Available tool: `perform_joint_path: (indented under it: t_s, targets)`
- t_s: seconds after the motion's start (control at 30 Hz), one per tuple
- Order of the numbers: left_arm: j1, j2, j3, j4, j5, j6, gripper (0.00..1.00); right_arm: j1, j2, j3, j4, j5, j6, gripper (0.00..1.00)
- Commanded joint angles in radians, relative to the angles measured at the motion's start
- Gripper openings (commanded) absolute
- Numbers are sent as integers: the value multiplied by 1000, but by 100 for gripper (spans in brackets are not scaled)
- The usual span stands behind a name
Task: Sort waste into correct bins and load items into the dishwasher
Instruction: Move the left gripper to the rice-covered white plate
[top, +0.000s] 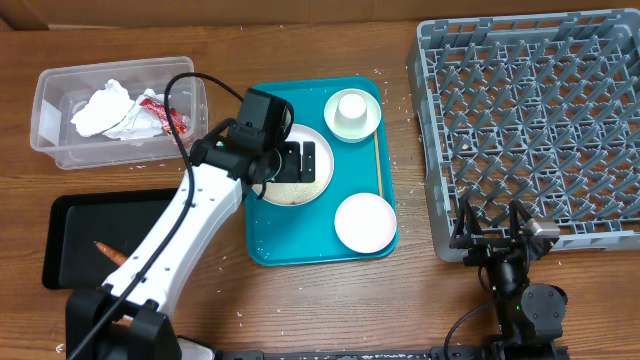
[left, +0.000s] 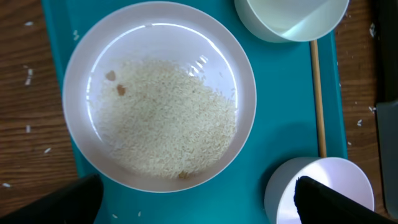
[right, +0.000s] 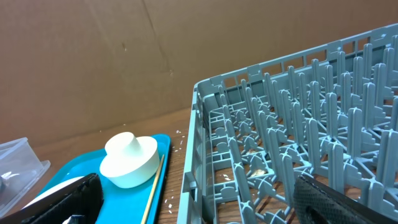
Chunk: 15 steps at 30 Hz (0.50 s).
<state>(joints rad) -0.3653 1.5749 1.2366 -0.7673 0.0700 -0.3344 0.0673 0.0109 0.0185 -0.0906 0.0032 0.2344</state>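
Note:
A white plate (top: 322, 152) with rice grains (left: 165, 115) and small brown bits (left: 115, 82) lies on the teal tray (top: 300, 245). My left gripper (top: 298, 165) hangs open over the plate, empty; in the left wrist view (left: 199, 208) its fingers straddle the plate's near rim. A bowl (top: 365, 221) sits at the tray's front right. Another bowl with a small cup (top: 352, 106) in it sits at the back right. A wooden stick (top: 378, 160) lies along the right edge. My right gripper (top: 497, 232) is open and empty by the grey rack's (top: 530, 110) front edge.
The clear tub (top: 50, 110) at the back left holds crumpled napkins (top: 105, 108) and a red wrapper (top: 165, 118). The black tray (top: 70, 230) at the front left holds a carrot piece (top: 108, 252). Stray rice grains dot the wooden table (top: 410, 300).

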Motion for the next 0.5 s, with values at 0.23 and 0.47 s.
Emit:
perform_joint_path:
  t_s: [0.23,0.47]
  targets:
    - [-62,120,-4,45,73,345,100,5,-8,-11,6,-5,-6,100]
    - [-101,181,-3,154,-31,297,100,5,-8,-11,6,-5,-6,100]
